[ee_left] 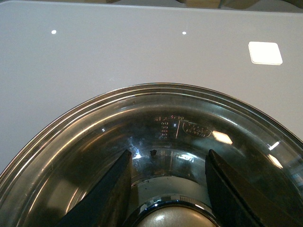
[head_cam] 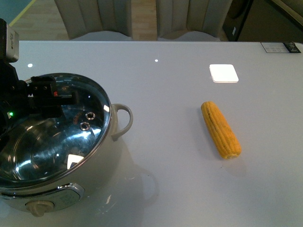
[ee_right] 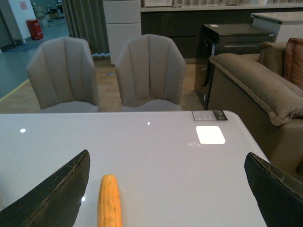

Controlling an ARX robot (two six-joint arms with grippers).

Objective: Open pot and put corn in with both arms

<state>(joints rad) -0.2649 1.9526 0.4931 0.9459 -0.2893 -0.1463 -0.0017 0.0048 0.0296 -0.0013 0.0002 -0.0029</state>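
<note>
The left gripper (ee_left: 168, 157) is reaching down over the glass lid (ee_left: 156, 127) with its two black fingers (ee_left: 111, 191) straddling the cream lid knob (ee_left: 173, 218). They are sitting close on either side of it, but whether they are actually clamping it cannot be told. In the front view the black left arm (head_cam: 33, 97) is hanging over the far side of the lid, which is covering the pot (head_cam: 102, 156). The pot is standing at the near left of the white table (head_cam: 165, 66), with its loop handle (head_cam: 124, 120) pointing right and its front knob (head_cam: 40, 207) facing the camera. The right gripper (ee_right: 166, 156) is hovering above the table with its jaws spread wide, gripping nothing. The corn (ee_right: 109, 201) is lying below and between its fingers (ee_right: 54, 194), closer to one of them. In the front view the cob is resting flat on the table, well apart from the pot on its right.
</note>
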